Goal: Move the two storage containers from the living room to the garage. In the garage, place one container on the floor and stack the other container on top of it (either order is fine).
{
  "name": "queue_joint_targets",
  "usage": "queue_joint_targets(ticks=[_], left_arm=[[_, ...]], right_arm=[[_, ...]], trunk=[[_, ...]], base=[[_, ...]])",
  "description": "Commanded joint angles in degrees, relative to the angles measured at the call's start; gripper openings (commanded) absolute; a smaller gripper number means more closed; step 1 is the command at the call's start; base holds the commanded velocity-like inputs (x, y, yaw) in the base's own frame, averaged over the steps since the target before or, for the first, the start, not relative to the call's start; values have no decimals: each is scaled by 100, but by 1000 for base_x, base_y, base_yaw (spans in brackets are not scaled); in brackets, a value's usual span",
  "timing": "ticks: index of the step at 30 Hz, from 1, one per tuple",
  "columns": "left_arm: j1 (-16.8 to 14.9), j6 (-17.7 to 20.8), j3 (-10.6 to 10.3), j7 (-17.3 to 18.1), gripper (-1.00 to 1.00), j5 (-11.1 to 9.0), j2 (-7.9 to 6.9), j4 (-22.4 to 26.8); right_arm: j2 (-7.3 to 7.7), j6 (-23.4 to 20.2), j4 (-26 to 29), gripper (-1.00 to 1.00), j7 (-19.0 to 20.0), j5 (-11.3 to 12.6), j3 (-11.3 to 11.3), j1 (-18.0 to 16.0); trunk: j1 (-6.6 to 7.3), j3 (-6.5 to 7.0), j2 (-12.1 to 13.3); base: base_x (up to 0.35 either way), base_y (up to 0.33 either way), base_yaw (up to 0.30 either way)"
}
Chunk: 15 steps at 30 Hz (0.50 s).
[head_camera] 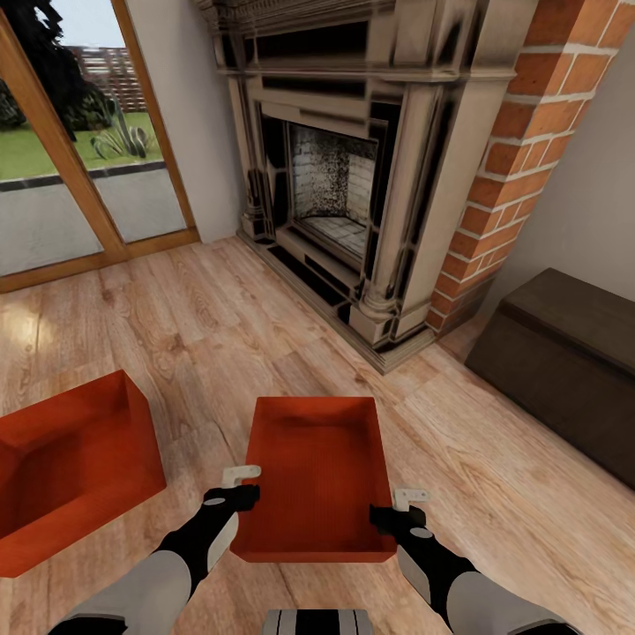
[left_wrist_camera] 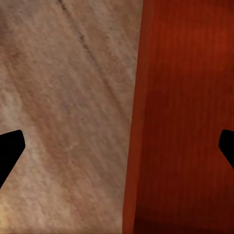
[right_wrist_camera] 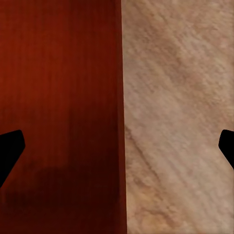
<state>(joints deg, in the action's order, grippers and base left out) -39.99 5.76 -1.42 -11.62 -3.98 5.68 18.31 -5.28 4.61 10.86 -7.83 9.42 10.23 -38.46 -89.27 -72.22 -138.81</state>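
Note:
I am in the living room, over light wood planks. One orange-red storage container (head_camera: pixel 317 476) lies straight in front of me, and the other storage container (head_camera: pixel 70 459) sits to its left. My left gripper (head_camera: pixel 240 487) is open over the middle container's left wall. The left wrist view shows that wall (left_wrist_camera: pixel 185 117) standing between the spread fingers of the left gripper (left_wrist_camera: pixel 117 146). At the right wall my right gripper (head_camera: pixel 401 509) is open too. In the right wrist view the container (right_wrist_camera: pixel 58 97) lies between the spread fingers of the right gripper (right_wrist_camera: pixel 117 146).
A cream-and-black fireplace (head_camera: pixel 353 176) rises ahead, with a brick column (head_camera: pixel 520 159) at its right. A dark brown chest (head_camera: pixel 564 362) stands at the right wall. Wood-framed glass doors (head_camera: pixel 70 176) fill the far left. Wood floor (head_camera: pixel 220 335) stretches between the containers and the fireplace.

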Motion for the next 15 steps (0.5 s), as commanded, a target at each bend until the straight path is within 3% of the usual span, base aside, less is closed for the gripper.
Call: queue_joint_targets(ticks=[1, 15], left_arm=[[0, 31, -16, -25, 100, -42, 1, 12], [0, 31, -16, -24, 100, -42, 3, 5]], right_arm=[[1, 22, -5, 100, -26, 60, 49, -3], [13, 19, -5, 100, -20, 30, 62, -3]], trunk=[[1, -4, -1], [1, -4, -1]], base=[[0, 0, 0], [0, 0, 0]])
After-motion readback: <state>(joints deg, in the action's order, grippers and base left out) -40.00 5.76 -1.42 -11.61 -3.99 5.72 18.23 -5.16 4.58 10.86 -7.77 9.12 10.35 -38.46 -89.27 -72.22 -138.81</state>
